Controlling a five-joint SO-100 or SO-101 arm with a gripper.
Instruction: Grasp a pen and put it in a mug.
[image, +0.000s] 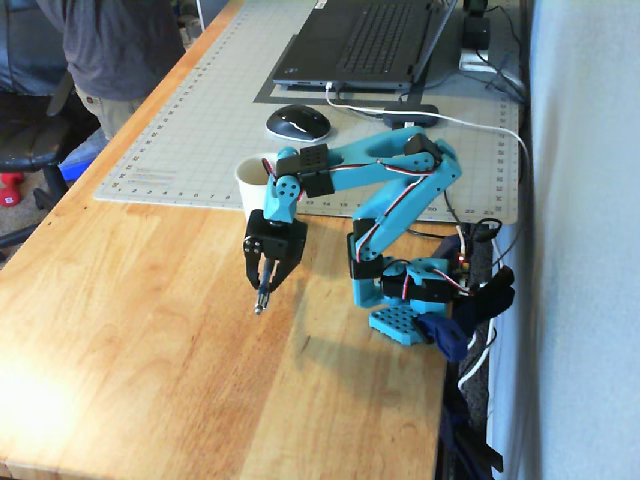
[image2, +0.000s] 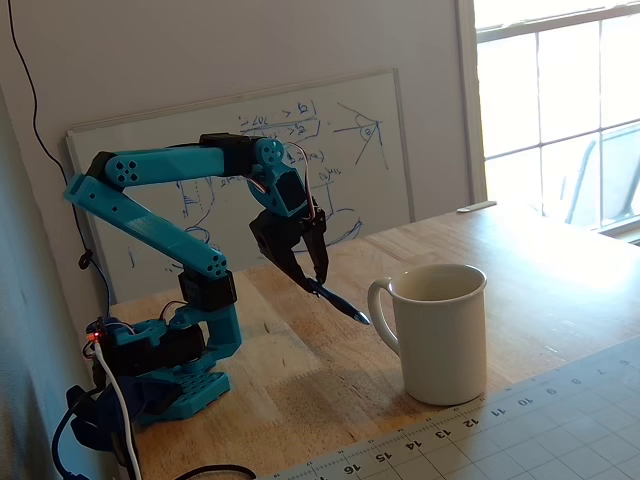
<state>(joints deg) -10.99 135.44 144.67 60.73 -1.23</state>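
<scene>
My gripper (image: 266, 276) is shut on the dark pen (image: 261, 297) and holds it above the wooden table, its tip pointing down. In a fixed view the gripper (image2: 312, 279) holds the pen (image2: 337, 302) slanted, tip low and toward the mug, clear of the table. The cream-white mug (image2: 440, 335) stands upright at the edge of the cutting mat, to the right of the pen tip and apart from it. In a fixed view the mug (image: 249, 180) is partly hidden behind my arm.
A grey cutting mat (image: 200, 120) carries a black mouse (image: 298, 122) and a laptop (image: 365, 40). My base (image: 402, 305) sits near the table's right edge with cables. A whiteboard (image2: 150, 215) leans on the wall. A person (image: 115, 50) stands at the far left.
</scene>
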